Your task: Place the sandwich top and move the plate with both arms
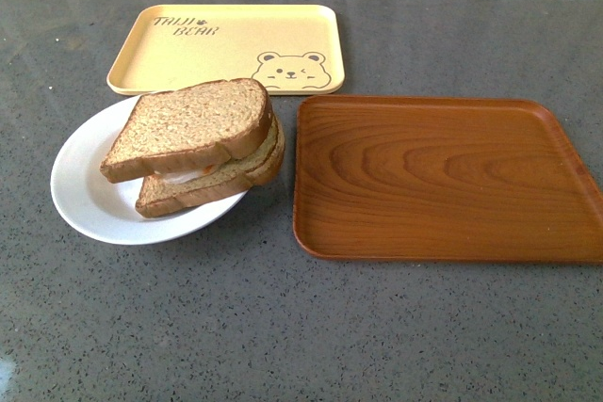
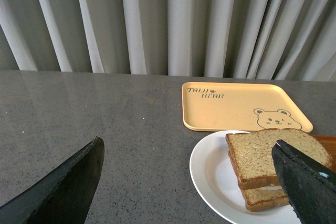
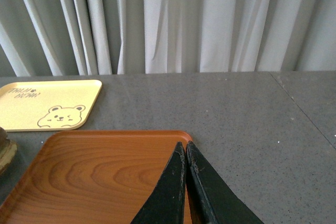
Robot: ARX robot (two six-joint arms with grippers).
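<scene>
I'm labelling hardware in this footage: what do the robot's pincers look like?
Left pincer: two broad matte black fingers tapering to blunt tips, one with a pale blue fleck. Right pincer: slim, grainy black blades narrowing to points. No cables show.

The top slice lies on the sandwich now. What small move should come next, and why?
Probably lower the open left gripper toward the rim of the plate: the sandwich top already lies on the lower slice, and nothing grips the plate yet.

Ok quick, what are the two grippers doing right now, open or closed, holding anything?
Left gripper: open, holding nothing.
Right gripper: shut, holding nothing.
</scene>
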